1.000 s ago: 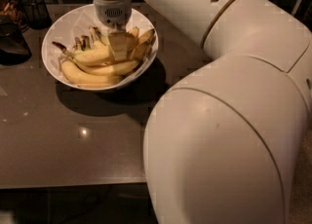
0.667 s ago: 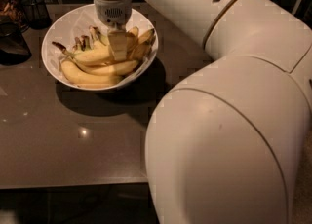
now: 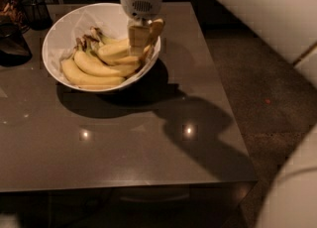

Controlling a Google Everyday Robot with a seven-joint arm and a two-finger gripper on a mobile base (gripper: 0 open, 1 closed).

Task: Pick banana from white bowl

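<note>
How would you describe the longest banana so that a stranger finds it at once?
On the dark table a white bowl stands at the far left, with the hand over its right rim. The banana lies along the bowl's near wall, in front of the shorter bananas.

I have only one camera to work with. It sits high and looks down slantwise at the bench (image 3: 124, 147), from the near edge towards the far one. Most of the top is in view, and also a strip of floor (image 3: 262, 93) at the right. The robot's own arm (image 3: 257, 9) passes very near the lens along the right side. The hand (image 3: 143, 38) is farther away, at top centre, over the white bowl (image 3: 59, 33).
</note>
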